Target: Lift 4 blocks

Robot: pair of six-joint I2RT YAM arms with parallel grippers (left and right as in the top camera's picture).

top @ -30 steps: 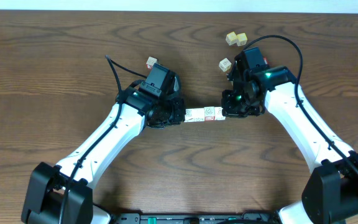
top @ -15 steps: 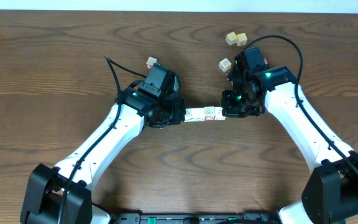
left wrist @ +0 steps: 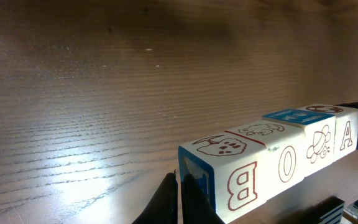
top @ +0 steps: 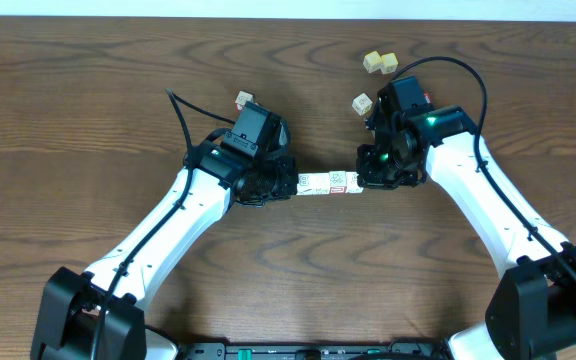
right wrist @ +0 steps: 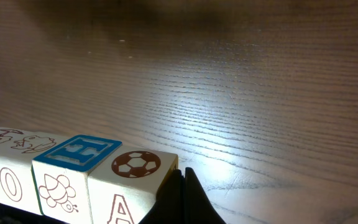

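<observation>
Four pale alphabet blocks [top: 328,183] form one straight row at the table's middle. My left gripper [top: 290,186] is shut, its closed fingertips pressed against the row's left end. My right gripper [top: 361,180] is shut too and presses against the right end. In the left wrist view the blocks [left wrist: 272,162] show B, O, a bee and A, and the left gripper [left wrist: 180,193] touches the blue-edged end face. In the right wrist view the blocks [right wrist: 73,174] show a football and a blue H on top, with the right gripper [right wrist: 182,186] at the A block's side. The row is off the table.
Two yellowish cubes [top: 379,62] lie at the back right. A pale cube [top: 362,103] sits just behind my right wrist. Another cube with red print [top: 243,99] lies behind my left wrist. The wooden table [top: 88,120] extends on all sides.
</observation>
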